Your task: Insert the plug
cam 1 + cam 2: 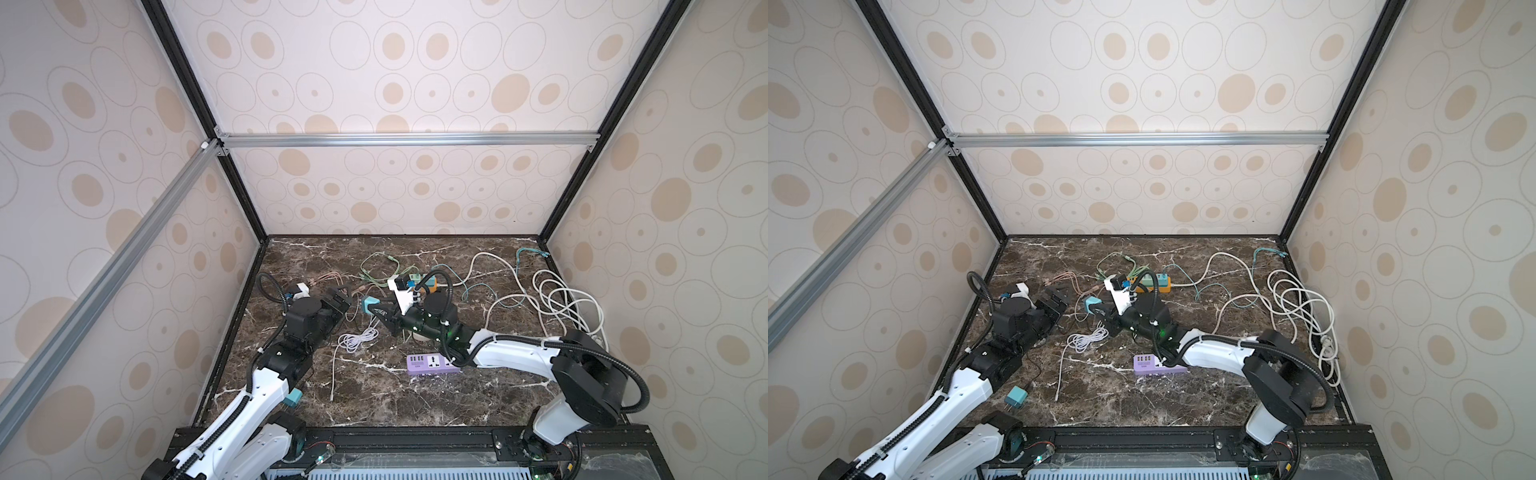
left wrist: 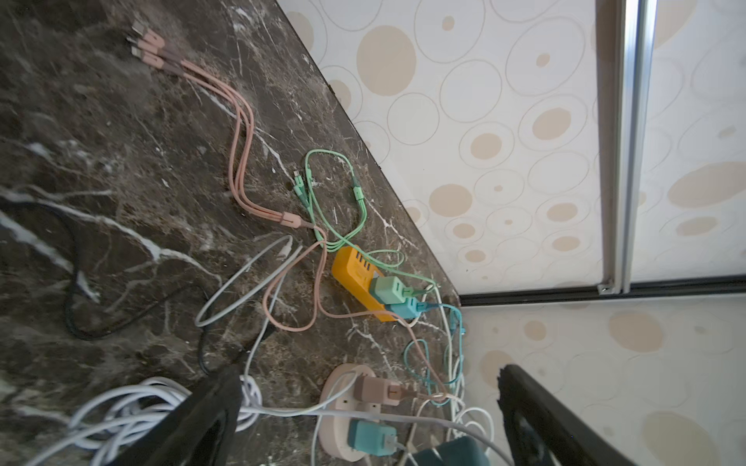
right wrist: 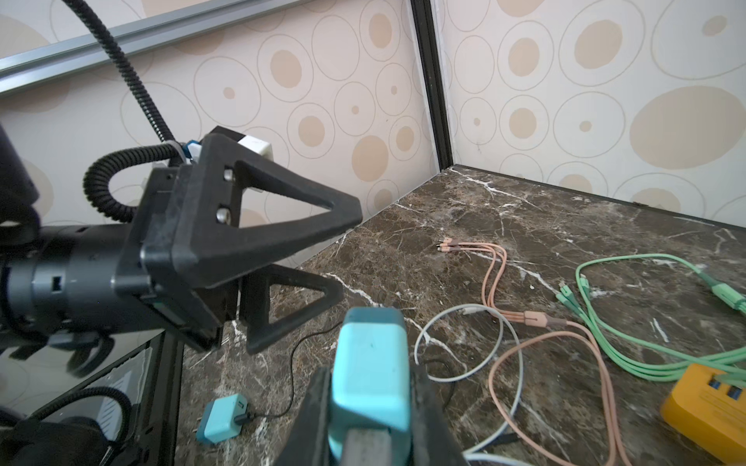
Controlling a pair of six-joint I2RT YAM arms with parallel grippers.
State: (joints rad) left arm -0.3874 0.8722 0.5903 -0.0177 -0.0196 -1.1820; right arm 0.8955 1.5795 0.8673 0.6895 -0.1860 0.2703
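Right gripper (image 3: 369,407) clamped on the teal plug (image 3: 369,363) by its sides, held clear above the desk (image 3: 524,210) left of centre, presumably to leave its prong end free for insertion. Left gripper (image 3: 348,254) stands wide, empty, just beside it, not touching

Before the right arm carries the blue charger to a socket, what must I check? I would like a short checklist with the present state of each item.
1. Right gripper shut on the blue charger: ok.
2. Left gripper open and not touching the charger: ok.
3. Charger pins turned toward a socket: cannot tell, the pins are hidden.
4. Purple power strip has a free socket: ok.
5. Strip fully uncovered: not ok, the right arm hangs over one end.
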